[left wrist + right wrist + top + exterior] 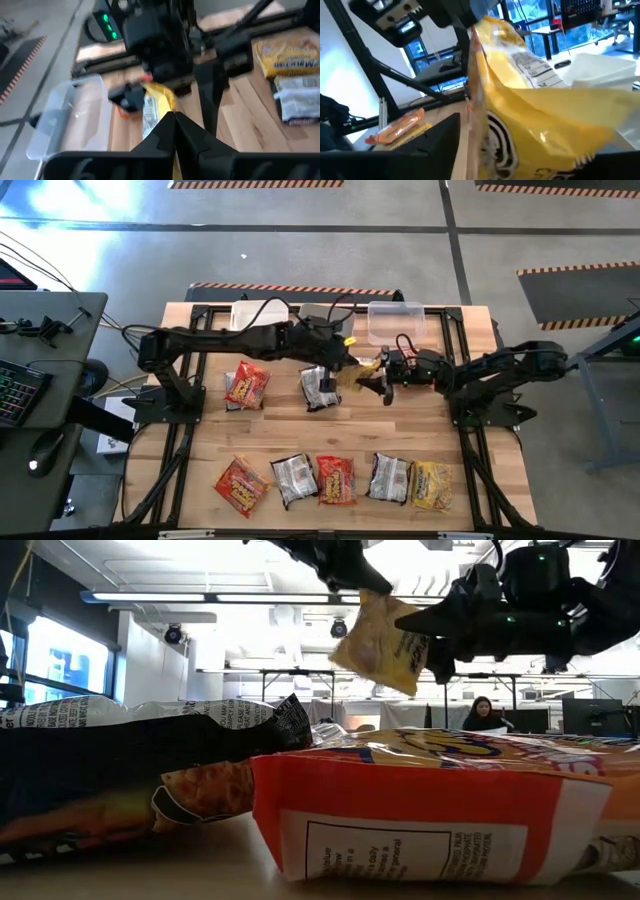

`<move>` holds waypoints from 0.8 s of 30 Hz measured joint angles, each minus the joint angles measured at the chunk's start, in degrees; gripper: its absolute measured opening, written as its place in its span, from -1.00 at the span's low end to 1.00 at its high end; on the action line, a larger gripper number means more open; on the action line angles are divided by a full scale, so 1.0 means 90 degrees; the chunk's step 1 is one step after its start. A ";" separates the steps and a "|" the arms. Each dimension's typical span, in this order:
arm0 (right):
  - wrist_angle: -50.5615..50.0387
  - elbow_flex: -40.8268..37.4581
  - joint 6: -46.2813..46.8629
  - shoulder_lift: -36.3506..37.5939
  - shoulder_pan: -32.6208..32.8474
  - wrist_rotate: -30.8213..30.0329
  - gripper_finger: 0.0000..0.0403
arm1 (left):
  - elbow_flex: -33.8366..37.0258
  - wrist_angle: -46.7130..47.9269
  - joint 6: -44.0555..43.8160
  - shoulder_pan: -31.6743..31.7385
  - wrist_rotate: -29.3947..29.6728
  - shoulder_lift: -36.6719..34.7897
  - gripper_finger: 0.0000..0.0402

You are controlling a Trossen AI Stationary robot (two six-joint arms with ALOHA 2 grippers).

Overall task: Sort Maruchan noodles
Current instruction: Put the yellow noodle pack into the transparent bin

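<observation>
- Left gripper [352,358]: fingers closed on a yellow noodle packet [385,642], held aloft mid-table near the far bins [396,318]
- Right gripper [385,375]: fingers spread around that packet; grip not discernible

Five packets [340,480] lie in a row along the table's [200,480] near edge. Two more [246,386] sit mid-table, left of centre. Three bins [396,319] stand at the far edge. One packet [368,364] hangs between both grippers, seemingly above mid-table.
</observation>
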State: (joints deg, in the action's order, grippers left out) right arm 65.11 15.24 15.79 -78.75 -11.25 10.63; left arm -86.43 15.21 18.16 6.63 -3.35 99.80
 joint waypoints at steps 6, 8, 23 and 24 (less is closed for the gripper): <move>0.0451 -0.0017 -0.0079 -0.0139 0.0000 0.0008 -0.37 | -0.0002 0.0052 -0.0056 0.0012 -0.0001 -0.0264 -1.00; 0.0548 -0.0016 -0.0095 -0.0118 0.0000 0.0006 -0.52 | -0.0002 0.0059 -0.0099 0.0012 -0.0001 -0.0319 -1.00; -0.0198 -0.0012 0.0263 0.0078 0.0002 0.0109 -0.89 | 0.1846 -0.0553 -0.0861 0.0321 -0.0205 -0.0913 -1.00; -0.0627 -0.0011 0.0413 0.0173 0.0002 0.0111 -0.88 | 0.2008 -0.0513 -0.0968 0.0349 -0.0220 -0.0910 -0.99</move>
State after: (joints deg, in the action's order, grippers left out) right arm 59.47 15.14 19.51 -77.19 -11.22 11.63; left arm -68.36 10.60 9.45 9.78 -5.32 91.61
